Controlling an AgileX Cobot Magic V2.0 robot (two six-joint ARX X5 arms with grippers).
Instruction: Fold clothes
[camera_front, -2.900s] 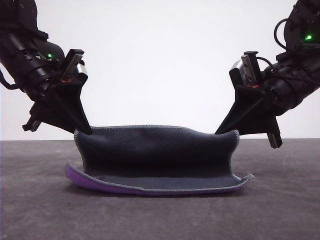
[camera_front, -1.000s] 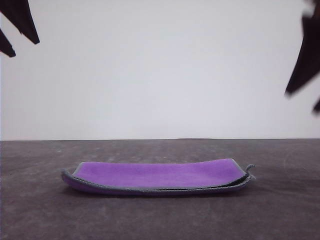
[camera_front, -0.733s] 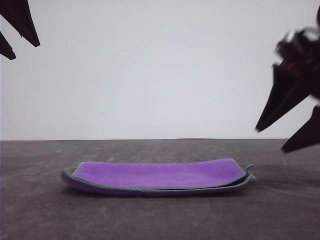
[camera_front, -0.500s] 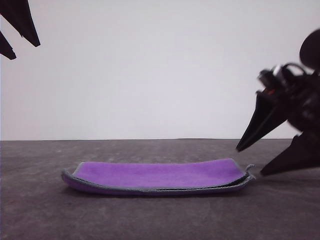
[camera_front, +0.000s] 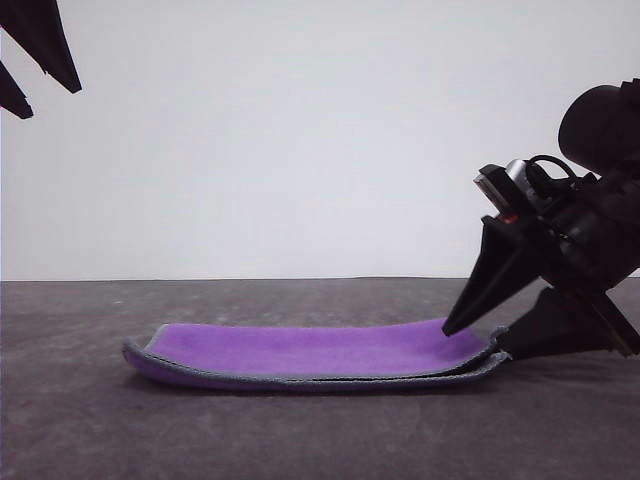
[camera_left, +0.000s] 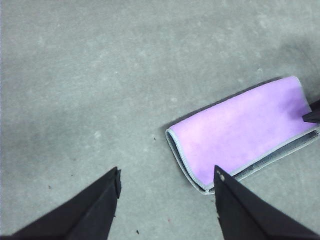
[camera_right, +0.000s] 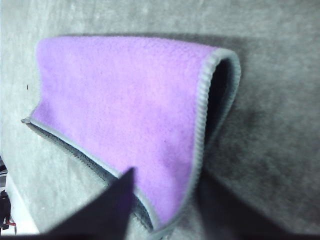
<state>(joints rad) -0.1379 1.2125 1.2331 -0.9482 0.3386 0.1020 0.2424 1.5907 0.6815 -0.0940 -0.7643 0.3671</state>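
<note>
Here the right gripper is spread wide around the right end of the cloth, one finger above the purple top layer and one low beside the edge, while the left gripper hangs high and apart, released too. The cloth lies folded in half on the table, purple side up. If the jaws close on the top layer alone, I think lifting would undo the fold; a shallow bite could also slip off the soft edge.

Dark grey table, folded purple cloth atop.
</note>
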